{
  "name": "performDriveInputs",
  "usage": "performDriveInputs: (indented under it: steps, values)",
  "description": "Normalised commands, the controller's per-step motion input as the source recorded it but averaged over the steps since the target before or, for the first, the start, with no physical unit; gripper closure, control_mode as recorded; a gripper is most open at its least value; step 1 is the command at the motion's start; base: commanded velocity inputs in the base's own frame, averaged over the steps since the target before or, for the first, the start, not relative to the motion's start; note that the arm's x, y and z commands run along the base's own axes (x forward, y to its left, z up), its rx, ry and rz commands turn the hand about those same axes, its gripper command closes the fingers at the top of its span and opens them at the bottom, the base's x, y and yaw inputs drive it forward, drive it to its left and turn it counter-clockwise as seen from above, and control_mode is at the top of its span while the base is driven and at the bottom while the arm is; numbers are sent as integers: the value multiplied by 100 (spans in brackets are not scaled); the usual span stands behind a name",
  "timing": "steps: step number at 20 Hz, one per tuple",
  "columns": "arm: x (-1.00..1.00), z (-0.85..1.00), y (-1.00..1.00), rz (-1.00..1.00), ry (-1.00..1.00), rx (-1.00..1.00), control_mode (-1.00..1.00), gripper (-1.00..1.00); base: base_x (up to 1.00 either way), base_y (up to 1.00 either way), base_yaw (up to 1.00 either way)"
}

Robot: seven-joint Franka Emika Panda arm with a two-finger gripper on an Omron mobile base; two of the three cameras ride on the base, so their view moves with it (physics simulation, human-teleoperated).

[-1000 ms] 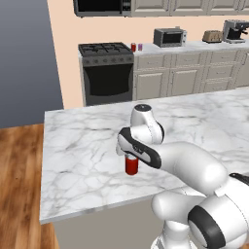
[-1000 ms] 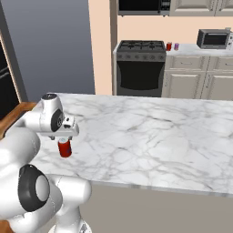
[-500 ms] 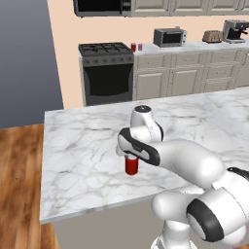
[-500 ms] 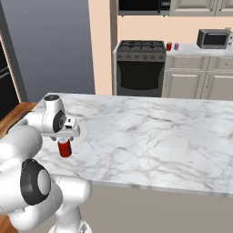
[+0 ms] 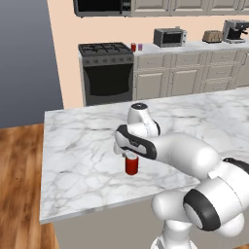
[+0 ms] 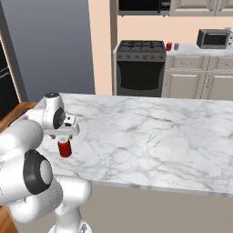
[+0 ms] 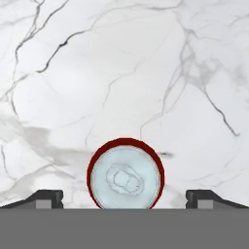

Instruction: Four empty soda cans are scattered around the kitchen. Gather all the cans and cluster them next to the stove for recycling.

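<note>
In the left base view, the stove [image 5: 106,68] stands upper left of centre. Just right of it, a red soda can [image 5: 133,47] and a purple soda can [image 5: 140,47] stand close together on the back counter [image 5: 194,47], with the toaster oven [image 5: 169,37] further right. At mid frame another red can [image 5: 131,164] stands upright on the marble table [image 5: 73,160]. The tool [image 5: 129,154] hangs directly above it, fingers [image 7: 46,198] spread wide on either side, not touching.
</note>
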Motion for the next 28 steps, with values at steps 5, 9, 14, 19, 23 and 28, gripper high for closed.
performDriveInputs:
  steps: [5,9,14,19,23,28]
  values:
    - [0,-15,2,2,0,0,-100,-100,0,0,0]
    - [0,-23,0,2,0,0,-100,-100,0,0,0]
    - [0,-26,0,2,0,0,-100,-100,0,0,0]
    - [0,-33,0,1,0,0,-100,-100,0,0,0]
    - [0,-15,0,0,0,0,-100,-100,0,0,0]
    - [0,0,0,0,0,0,-100,100,0,0,0]
